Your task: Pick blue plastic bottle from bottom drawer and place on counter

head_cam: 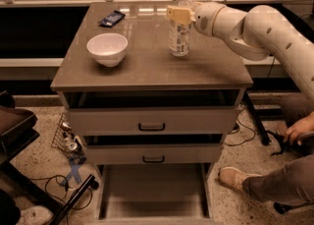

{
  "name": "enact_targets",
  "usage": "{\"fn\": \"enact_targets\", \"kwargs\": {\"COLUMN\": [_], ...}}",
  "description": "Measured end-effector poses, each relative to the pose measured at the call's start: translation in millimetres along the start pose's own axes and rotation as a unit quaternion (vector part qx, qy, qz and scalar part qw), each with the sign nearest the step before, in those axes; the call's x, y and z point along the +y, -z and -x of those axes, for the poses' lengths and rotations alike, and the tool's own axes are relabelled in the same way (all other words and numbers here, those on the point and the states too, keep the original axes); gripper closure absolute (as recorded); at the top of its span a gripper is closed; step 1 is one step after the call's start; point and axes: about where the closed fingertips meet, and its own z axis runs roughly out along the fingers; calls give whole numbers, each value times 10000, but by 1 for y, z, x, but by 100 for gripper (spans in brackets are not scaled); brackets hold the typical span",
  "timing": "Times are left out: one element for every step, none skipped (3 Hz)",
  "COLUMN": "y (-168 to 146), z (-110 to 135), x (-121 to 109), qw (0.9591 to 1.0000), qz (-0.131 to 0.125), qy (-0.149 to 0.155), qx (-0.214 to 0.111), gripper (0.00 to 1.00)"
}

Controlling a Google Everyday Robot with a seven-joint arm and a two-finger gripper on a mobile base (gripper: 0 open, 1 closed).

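The bottle (pixel 179 40) stands upright on the worktop (pixel 147 74), towards the front edge and somewhat right of the middle, its white cap rising just above the gripper (pixel 179 14). The gripper reaches in from the right at the end of a thick white arm (pixel 260 32), and its jaws are closed around the bottle's shoulder just below the cap, with one pale jaw lying across the front of the bottle. The bottle's base looks to be resting on the worktop.

A white bowl (pixel 107 48) sits near the left edge, well apart from the bottle, and a dark packet (pixel 111 18) lies near the far left corner.

Below the worktop, the top drawer (pixel 152 120) and middle drawer (pixel 153 153) are each pulled out slightly, and the bottom drawer (pixel 152 197) is pulled out furthest, towards the camera.

On the floor at the right are a person's shoe (pixel 230 177) and trouser leg, with a hand (pixel 299 129) above them.
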Motion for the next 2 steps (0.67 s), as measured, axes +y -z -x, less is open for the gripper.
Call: {"fn": "enact_targets", "kwargs": {"y": [6,6], "z": [-16,-13], "x": [-12,-12], "qw": [9998,9998], "qz": [-126,-135], "qy": [-83,-91], "qx": [-130,-144], "gripper": [100,100]}}
